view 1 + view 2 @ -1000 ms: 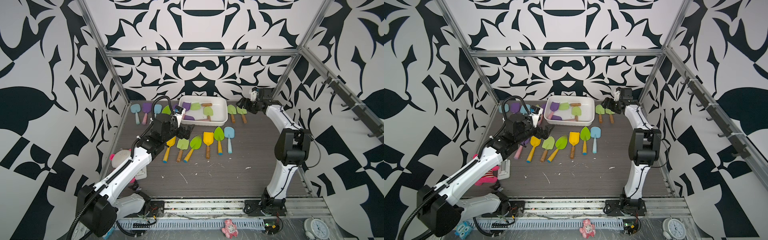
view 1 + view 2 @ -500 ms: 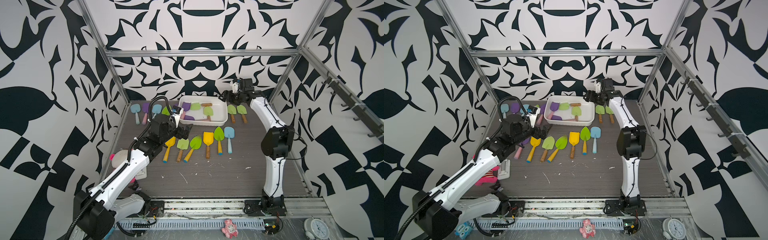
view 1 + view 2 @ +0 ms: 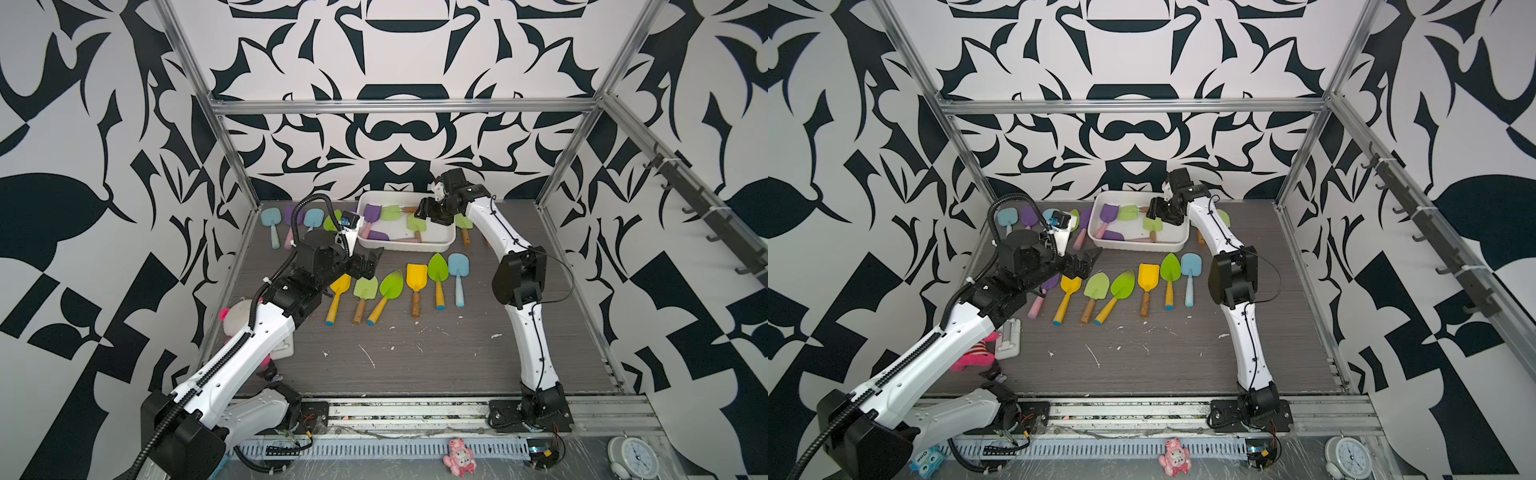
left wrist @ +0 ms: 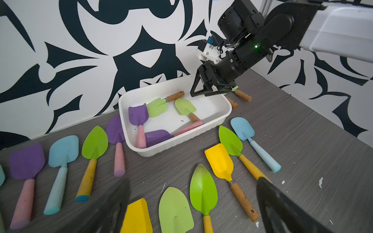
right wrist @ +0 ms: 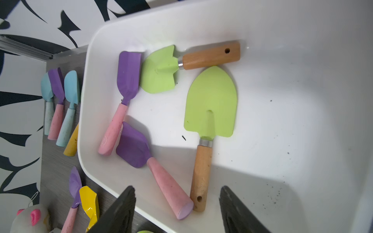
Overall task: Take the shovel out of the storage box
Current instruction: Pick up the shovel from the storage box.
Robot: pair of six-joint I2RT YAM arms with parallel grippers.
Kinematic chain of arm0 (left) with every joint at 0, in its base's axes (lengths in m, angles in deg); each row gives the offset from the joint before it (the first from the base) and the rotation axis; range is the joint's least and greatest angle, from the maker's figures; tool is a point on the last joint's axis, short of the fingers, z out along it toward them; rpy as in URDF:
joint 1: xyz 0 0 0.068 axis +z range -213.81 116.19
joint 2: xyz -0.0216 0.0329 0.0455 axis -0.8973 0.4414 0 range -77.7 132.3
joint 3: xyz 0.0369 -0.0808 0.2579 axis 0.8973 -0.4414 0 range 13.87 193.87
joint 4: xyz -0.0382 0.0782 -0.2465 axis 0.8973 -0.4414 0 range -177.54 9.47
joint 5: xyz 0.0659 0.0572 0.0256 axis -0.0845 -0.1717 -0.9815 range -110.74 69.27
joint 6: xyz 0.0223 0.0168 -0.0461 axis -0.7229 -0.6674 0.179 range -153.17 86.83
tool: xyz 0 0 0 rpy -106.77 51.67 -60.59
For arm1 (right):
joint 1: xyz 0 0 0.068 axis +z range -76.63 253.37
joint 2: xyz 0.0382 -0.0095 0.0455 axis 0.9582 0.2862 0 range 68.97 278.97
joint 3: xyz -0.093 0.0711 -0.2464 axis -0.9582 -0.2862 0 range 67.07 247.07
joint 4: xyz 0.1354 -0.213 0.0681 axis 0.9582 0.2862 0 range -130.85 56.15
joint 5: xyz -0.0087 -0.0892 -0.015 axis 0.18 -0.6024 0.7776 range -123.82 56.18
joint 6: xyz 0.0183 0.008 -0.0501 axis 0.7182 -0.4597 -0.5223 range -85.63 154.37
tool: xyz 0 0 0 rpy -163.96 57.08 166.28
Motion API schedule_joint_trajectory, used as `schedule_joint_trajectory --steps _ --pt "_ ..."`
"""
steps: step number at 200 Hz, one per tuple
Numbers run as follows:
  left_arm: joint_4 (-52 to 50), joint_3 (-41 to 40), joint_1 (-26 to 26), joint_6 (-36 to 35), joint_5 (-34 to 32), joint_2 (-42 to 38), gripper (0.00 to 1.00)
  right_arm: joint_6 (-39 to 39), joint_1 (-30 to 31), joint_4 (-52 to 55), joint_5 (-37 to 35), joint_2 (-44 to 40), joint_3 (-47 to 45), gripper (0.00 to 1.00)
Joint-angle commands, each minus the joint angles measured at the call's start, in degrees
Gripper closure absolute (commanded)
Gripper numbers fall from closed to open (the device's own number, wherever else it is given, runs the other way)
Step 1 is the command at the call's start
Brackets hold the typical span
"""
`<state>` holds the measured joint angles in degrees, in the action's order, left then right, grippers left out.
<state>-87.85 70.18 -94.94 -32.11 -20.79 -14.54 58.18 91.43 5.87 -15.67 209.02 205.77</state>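
Nearest you, a row of shovels (image 3: 390, 286) lies on the bench (image 3: 415, 357). Your left hand (image 3: 370, 266) hovers over the row's left end, jaws spread wide and empty. Keep it clear of the row. I judge it is not needed unless the tub slides, in which case it could steady the near rim.

Just behind that row sits the storage box (image 4: 181, 140), with four shovels flat on its floor. Two are purple with pink handles, toward its left end, and two are pale green with wooden handles, nearer the middle. The work in hand is the reach and grasp.

Farthest back, your right hand (image 5: 175, 201) hangs above the right part of the tub, jaws partly apart with nothing between them. In the right wrist view the green shovel (image 5: 211, 105) points its wooden handle (image 5: 201, 171) toward that hand, so it looks the natural pick.

Come down with the jaws straddling the handle crosswise, around mid-length rather than at the tip. The pink handle (image 5: 169, 185) of a purple shovel ends just beside that tip and could get pinched too. Close firmly, since the round wood may roll. Lift straight up until the blade clears the wall, or the light tub may tip.
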Motion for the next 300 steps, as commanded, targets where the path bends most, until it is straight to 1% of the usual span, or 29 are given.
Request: schedule_joint_trajectory --steps 1,31,50,106,144,172,199,245,283,300 --pt "-1.30 -1.22 -0.10 -0.45 -0.05 -1.06 0.01 0.20 0.96 2.19 -2.42 -0.26 2.44 0.33" --pt "-1.15 -1.93 -0.09 -0.40 -0.19 -1.75 0.01 0.02 1.80 3.53 -4.33 0.66 2.55 0.38" --pt "-0.95 -2.43 -0.07 -0.11 -0.36 -2.12 0.01 -0.45 2.28 4.13 -6.14 2.83 2.51 0.40" --pt "-1.70 -3.48 -0.08 0.38 -1.92 -3.64 0.01 -2.34 3.64 6.67 -12.58 6.05 4.04 0.43" --pt "-1.91 -3.41 -0.12 0.52 -2.40 -3.80 0.01 -3.45 4.11 8.68 -13.78 9.65 7.82 0.45" --pt "-2.09 -3.14 -0.07 0.52 -2.57 -3.51 0.00 -4.09 4.32 9.23 -14.67 11.36 9.05 0.49" --pt "-2.61 -2.62 -0.07 0.44 -2.58 -3.17 0.01 -4.58 4.39 9.23 -15.10 12.49 9.78 0.57" --pt "-2.45 -2.27 -0.07 0.39 -2.52 -2.74 0.01 -5.61 4.44 7.91 -14.12 12.16 9.64 0.77" --pt "-2.03 -2.26 -0.11 0.32 -2.49 -2.29 0.01 -7.26 4.43 4.83 -13.72 8.60 7.66 0.87" --pt "-1.68 -2.35 -0.15 0.43 -2.33 -2.10 0.01 -7.86 4.44 3.51 -13.08 6.69 6.61 0.89"
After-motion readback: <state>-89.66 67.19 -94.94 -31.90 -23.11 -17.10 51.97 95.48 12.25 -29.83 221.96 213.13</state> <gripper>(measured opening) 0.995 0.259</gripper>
